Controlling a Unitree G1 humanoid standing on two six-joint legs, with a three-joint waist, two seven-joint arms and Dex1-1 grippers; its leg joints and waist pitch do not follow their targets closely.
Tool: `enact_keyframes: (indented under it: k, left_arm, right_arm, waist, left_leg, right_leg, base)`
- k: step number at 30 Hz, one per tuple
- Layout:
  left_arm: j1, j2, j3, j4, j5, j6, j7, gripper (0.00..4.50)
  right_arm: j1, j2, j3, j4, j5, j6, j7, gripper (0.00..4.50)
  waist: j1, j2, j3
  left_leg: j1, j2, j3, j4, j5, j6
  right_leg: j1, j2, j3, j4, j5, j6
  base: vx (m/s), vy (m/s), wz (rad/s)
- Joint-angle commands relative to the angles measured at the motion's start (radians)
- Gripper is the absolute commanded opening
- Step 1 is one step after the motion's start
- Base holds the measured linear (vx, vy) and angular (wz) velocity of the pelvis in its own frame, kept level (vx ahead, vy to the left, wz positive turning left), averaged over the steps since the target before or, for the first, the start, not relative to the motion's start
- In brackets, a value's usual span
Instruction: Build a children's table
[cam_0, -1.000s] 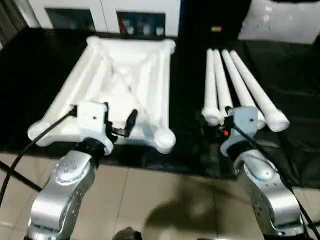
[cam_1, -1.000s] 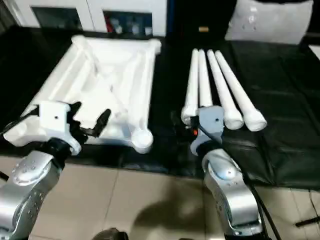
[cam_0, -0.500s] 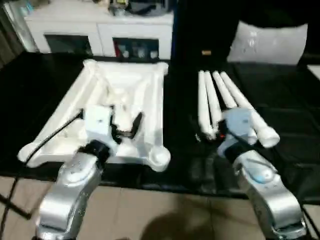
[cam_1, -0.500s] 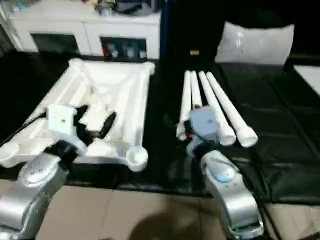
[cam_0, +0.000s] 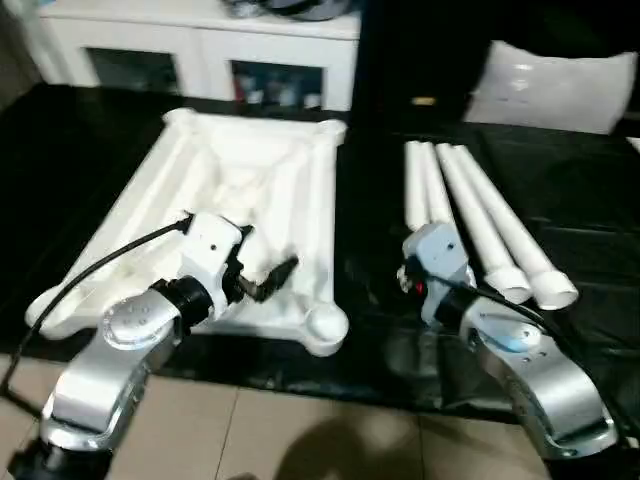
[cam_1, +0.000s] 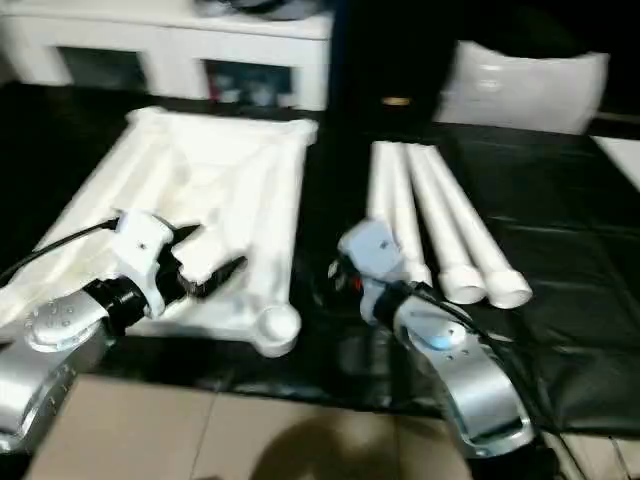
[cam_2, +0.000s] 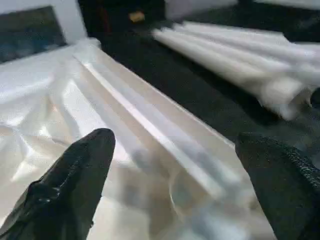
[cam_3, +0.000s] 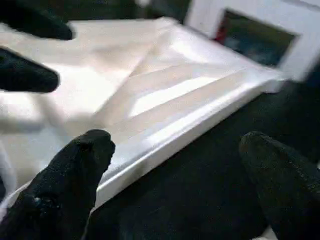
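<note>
1. Black padded work surface (cam_0: 560, 170), creased, spanning the width of the head views.
2. Beige tiled floor (cam_0: 300, 440) below its near edge; grout lines and a dark shadow patch visible.
3. White low cabinet with dark glass-fronted compartments (cam_0: 200, 45) beyond the far edge, left half; small blurred items inside, dark clutter on top.
4. White crumpled sheet or cushion (cam_0: 555, 85) at the far right corner.
5. Small orange-brown object (cam_0: 424, 100) near the far edge, centre; too small to identify.
</note>
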Motion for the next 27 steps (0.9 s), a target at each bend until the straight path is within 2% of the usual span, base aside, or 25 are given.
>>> enact_keyframes:
  k: [1,2,3,4,5,6,7,8,9,10,11,12,14,18,20,21,22,23,25,27]
  left_arm:
    - [-0.027,0.017,-0.020,0.026,0.010,-0.019,-0.056,4.15]
    - [-0.039,0.034,-0.030,0.051,0.015,-0.047,-0.094,4.07]
    - [-0.050,0.054,-0.043,0.077,0.010,-0.075,-0.147,4.04]
    - [-0.055,0.065,-0.050,0.089,0.006,-0.083,-0.175,3.95]
    - [-0.059,0.077,-0.058,0.101,0.002,-0.089,-0.209,3.81]
    - [-0.064,0.094,-0.072,0.115,0.008,-0.097,-0.242,3.81]
    - [-0.073,0.113,-0.090,0.141,0.024,-0.106,-0.274,3.62]
    - [-0.087,0.127,-0.108,0.181,0.055,-0.138,-0.292,3.57]
    - [-0.103,0.137,-0.120,0.223,0.077,-0.167,-0.313,3.57]
    - [-0.116,0.143,-0.128,0.252,0.088,-0.182,-0.329,3.51]
    - [-0.133,0.149,-0.138,0.280,0.096,-0.199,-0.356,3.34]
    - [-0.147,0.153,-0.145,0.301,0.095,-0.206,-0.384,3.24]
    - [-0.171,0.162,-0.163,0.331,0.094,-0.204,-0.434,3.13]
    - [-0.206,0.176,-0.193,0.369,0.093,-0.199,-0.511,2.78]
    - [-0.217,0.180,-0.204,0.383,0.095,-0.203,-0.536,2.60]
    - [-0.221,0.180,-0.207,0.391,0.098,-0.210,-0.546,2.60]
    - [-0.227,0.178,-0.210,0.408,0.104,-0.223,-0.556,2.39]
    - [-0.235,0.176,-0.214,0.429,0.113,-0.241,-0.567,2.31]
    - [-0.245,0.177,-0.222,0.458,0.132,-0.267,-0.577,2.20]
    - [-0.266,0.176,-0.233,0.508,0.161,-0.304,-0.585,2.09]
  right_arm:
    - [0.005,-0.015,-0.003,0.007,0.013,0.001,0.034,4.50]
    - [0.006,-0.025,0.000,0.007,0.017,-0.002,0.055,4.50]
    - [0.008,-0.036,0.004,0.002,0.021,0.006,0.074,4.50]
    - [0.009,-0.042,0.007,-0.001,0.024,0.011,0.083,4.50]
    - [0.009,-0.047,0.009,-0.005,0.026,0.018,0.092,4.50]
    - [0.012,-0.053,0.011,-0.011,0.027,0.022,0.099,4.50]
    - [0.014,-0.058,0.012,-0.015,0.028,0.023,0.105,4.50]
    - [0.017,-0.061,0.012,-0.019,0.031,0.029,0.108,4.50]
    - [0.020,-0.063,0.010,-0.024,0.038,0.036,0.117,4.50]
    - [0.022,-0.065,0.009,-0.029,0.044,0.040,0.124,4.50]
    - [0.024,-0.068,0.007,-0.037,0.049,0.046,0.132,4.50]
    - [0.027,-0.071,0.005,-0.044,0.057,0.054,0.139,4.50]
    - [0.035,-0.082,0.008,-0.058,0.066,0.061,0.159,4.50]
    - [0.051,-0.109,0.024,-0.079,0.066,0.066,0.196,4.50]
    - [0.057,-0.118,0.029,-0.089,0.067,0.069,0.207,4.50]
    - [0.059,-0.121,0.030,-0.092,0.068,0.071,0.209,4.50]
    - [0.061,-0.126,0.032,-0.096,0.066,0.072,0.213,4.50]
    - [0.064,-0.129,0.033,-0.098,0.063,0.073,0.214,4.50]
    - [0.067,-0.133,0.035,-0.100,0.066,0.078,0.219,4.50]
    - [0.071,-0.143,0.046,-0.107,0.072,0.092,0.241,4.50]
  waist:
    - [0.000,0.018,-0.044]
    - [0.001,0.017,-0.040]
    - [0.001,0.015,-0.039]
    - [0.001,0.022,-0.033]
    - [-0.002,0.019,-0.031]
    - [-0.002,0.019,-0.023]
    - [-0.003,0.016,-0.016]
    - [-0.005,0.016,-0.018]
    - [-0.006,0.014,-0.020]
    - [-0.005,0.014,-0.023]
    - [-0.003,0.011,-0.021]
    - [-0.003,0.012,-0.024]
    - [0.000,0.016,-0.025]
    - [0.001,0.017,-0.031]
    - [0.002,0.018,-0.038]
    - [0.003,0.022,-0.040]
    - [0.003,0.019,-0.045]
    - [0.004,0.018,-0.042]
    - [0.004,0.017,-0.037]
    - [0.003,0.017,-0.033]
  left_leg:
    - [0.029,0.092,-0.021,-0.091,0.056,0.026]
    - [0.034,0.096,-0.021,-0.100,-0.058,0.002]
    - [0.034,0.097,-0.020,-0.105,-0.097,-0.003]
    - [0.035,0.098,-0.016,-0.113,-0.176,-0.017]
    - [0.034,0.100,-0.014,-0.116,-0.209,-0.026]
    - [0.036,0.099,-0.010,-0.124,-0.277,-0.039]
    - [0.043,0.097,-0.008,-0.127,-0.353,-0.056]
    - [0.041,0.096,-0.010,-0.127,-0.367,-0.067]
    - [0.039,0.095,-0.009,-0.127,-0.359,-0.068]
    - [0.039,0.094,-0.008,-0.128,-0.337,-0.061]
    - [0.040,0.095,-0.008,-0.130,-0.320,-0.054]
    - [0.041,0.095,-0.006,-0.129,-0.309,-0.052]
    - [0.038,0.098,-0.005,-0.131,-0.287,-0.046]
    - [0.032,0.101,0.002,-0.127,-0.211,-0.026]
    - [0.030,0.102,0.006,-0.122,-0.141,-0.008]
    - [0.029,0.102,0.006,-0.119,-0.112,0.000]
    - [0.026,0.101,0.008,-0.114,-0.053,0.020]
    - [0.023,0.099,0.011,-0.112,-0.034,0.039]
    - [0.025,0.102,0.011,-0.114,-0.061,0.049]
    - [0.027,0.105,0.011,-0.119,-0.107,0.043]
  right_leg:
    - [0.038,-0.080,0.041,-0.055,0.227,-0.249]
    - [0.038,-0.082,0.043,-0.059,0.145,-0.263]
    - [0.039,-0.085,0.046,-0.062,0.113,-0.266]
    - [0.033,-0.085,0.047,-0.070,0.039,-0.264]
    - [0.035,-0.086,0.049,-0.071,0.004,-0.262]
    - [0.029,-0.088,0.052,-0.081,-0.096,-0.250]
    - [0.021,-0.091,0.056,-0.095,-0.232,-0.228]
    - [0.024,-0.096,0.058,-0.103,-0.311,-0.204]
    - [0.023,-0.096,0.059,-0.104,-0.321,-0.192]
    - [0.022,-0.095,0.061,-0.106,-0.324,-0.176]
    - [0.017,-0.093,0.062,-0.107,-0.319,-0.174]
    - [0.017,-0.094,0.062,-0.107,-0.307,-0.179]
    - [0.016,-0.094,0.060,-0.103,-0.263,-0.196]
    - [0.022,-0.091,0.057,-0.089,-0.119,-0.238]
    - [0.025,-0.090,0.054,-0.077,0.006,-0.263]
    - [0.025,-0.089,0.053,-0.074,0.049,-0.269]
    - [0.025,-0.087,0.052,-0.067,0.148,-0.281]
    - [0.025,-0.087,0.051,-0.066,0.187,-0.289]
    - [0.025,-0.090,0.050,-0.071,0.152,-0.293]
    - [0.024,-0.090,0.051,-0.076,0.082,-0.292]
  base:
    - [-0.073,0.004,-0.02]
    - [-0.079,0.004,0.01]
    - [-0.090,-0.001,0.03]
    - [-0.090,-0.001,0.03]
    - [-0.084,-0.005,0.00]
    - [-0.074,-0.008,-0.02]
    - [-0.074,-0.008,-0.02]
    - [-0.067,-0.010,-0.05]
    - [-0.055,-0.016,-0.08]
    - [-0.055,-0.016,-0.08]
    - [0.000,0.000,0.00]
    - [0.000,0.000,0.00]
    - [0.000,0.000,0.00]
    - [0.000,0.000,0.00]
    - [0.000,0.000,0.00]
    - [0.000,0.000,0.00]
    - [0.000,0.000,0.00]
    - [0.000,0.000,0.00]
    - [0.000,0.000,0.00]
    - [0.000,0.000,0.00]
